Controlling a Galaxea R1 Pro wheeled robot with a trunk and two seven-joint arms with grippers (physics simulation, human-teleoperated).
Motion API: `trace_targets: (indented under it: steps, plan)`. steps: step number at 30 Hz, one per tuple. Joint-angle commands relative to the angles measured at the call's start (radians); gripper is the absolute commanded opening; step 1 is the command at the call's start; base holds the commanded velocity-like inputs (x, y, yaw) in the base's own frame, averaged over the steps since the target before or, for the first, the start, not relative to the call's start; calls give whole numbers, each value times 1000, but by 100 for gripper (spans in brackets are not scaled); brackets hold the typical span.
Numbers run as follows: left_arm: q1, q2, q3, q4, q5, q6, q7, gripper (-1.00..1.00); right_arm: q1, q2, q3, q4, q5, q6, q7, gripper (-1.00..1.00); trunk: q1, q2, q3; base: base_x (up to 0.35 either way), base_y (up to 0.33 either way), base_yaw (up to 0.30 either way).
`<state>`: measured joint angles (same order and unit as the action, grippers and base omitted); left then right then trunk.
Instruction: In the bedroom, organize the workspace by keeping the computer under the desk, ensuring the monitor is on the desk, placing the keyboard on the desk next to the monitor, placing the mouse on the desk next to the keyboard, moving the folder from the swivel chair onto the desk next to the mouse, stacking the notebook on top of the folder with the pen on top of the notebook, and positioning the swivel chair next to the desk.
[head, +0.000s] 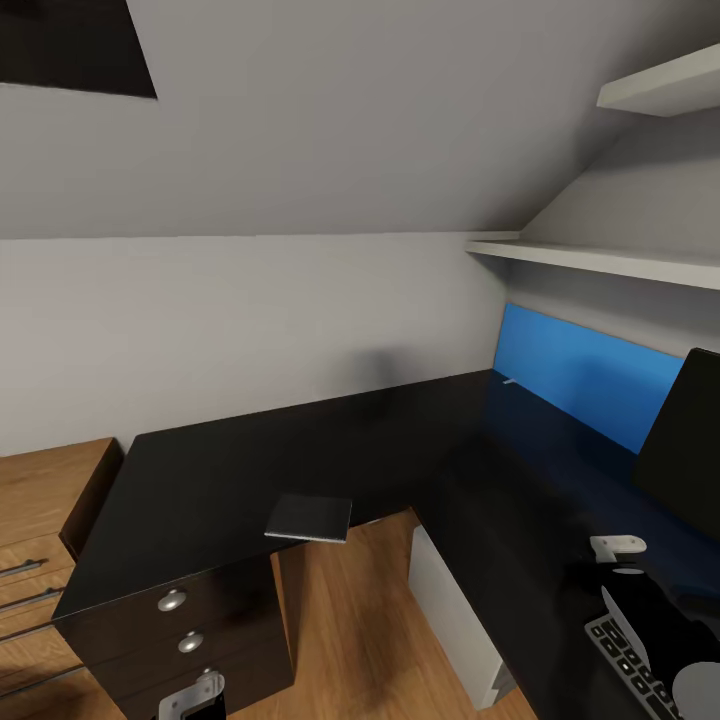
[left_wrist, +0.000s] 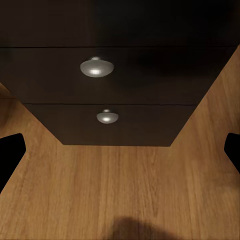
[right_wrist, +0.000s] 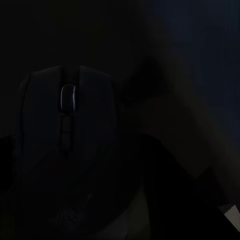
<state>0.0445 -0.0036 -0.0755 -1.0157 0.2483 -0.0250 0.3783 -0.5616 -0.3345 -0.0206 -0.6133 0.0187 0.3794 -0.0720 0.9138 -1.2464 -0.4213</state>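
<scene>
The right gripper (head: 640, 600) hangs low over the desk (head: 300, 450), at the near end of the wing that runs along the blue back panel (head: 585, 375). In the right wrist view the mouse (right_wrist: 67, 145) lies close under the camera, very dark, its scroll wheel just catching light, with black finger shapes at either side of it; whether the fingers press on it I cannot tell. The keyboard (head: 635, 665) sits on the desk just beside the right gripper, its pale-lettered keys showing at the arm's near side. The monitor (head: 685, 440) stands on the same wing, near the gripper and against the blue back panel.

The left gripper (left_wrist: 120, 155) is down by the desk's drawer unit (head: 190, 630). In the left wrist view its two black fingertips (left_wrist: 10, 152) stand wide apart with nothing between them, pointed at the dark drawer fronts with their round silver knobs (left_wrist: 96, 67) and at the wooden floor (left_wrist: 120, 190) in front.

The notebook (head: 308, 518) lies flat on the desk's other wing, at its front edge, well apart from the monitor. Under the desk, below the monitor's wing, stands the pale box of the computer (head: 450, 610). An oak chest of drawers (head: 45, 520) stands just beside the desk's far end, away from the monitor. White shelves (head: 600, 260) run along the wall above the blue back panel.
</scene>
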Motion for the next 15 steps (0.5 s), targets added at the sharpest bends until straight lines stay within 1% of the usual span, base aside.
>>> trace_targets:
  steps: [1, 10, 11, 15]
  plan:
    - [0, 1, -3, -1, 10, -3, 5, 100, 0, 0, 0, -2, -2, 6, -3, -100, 0, -1, -1, 0, 0, 0]
    - [0, 1, -3, -1, 11, -3, 5, 100, 0, 0, 1, -2, -2, 6, -3, -100, 0, -1, -1, 0, 0, 0]
    - [0, 1, -3, -1, 11, -3, 5, 100, 0, 0, 1, -2, -2, 6, -3, 100, 0, -1, -1, 0, 0, 0]
    - [0, 1, -3, -1, 11, -3, 5, 100, 0, 0, 1, -2, 0, 6, -3, 100, 0, -1, -1, 0, 0, 0]
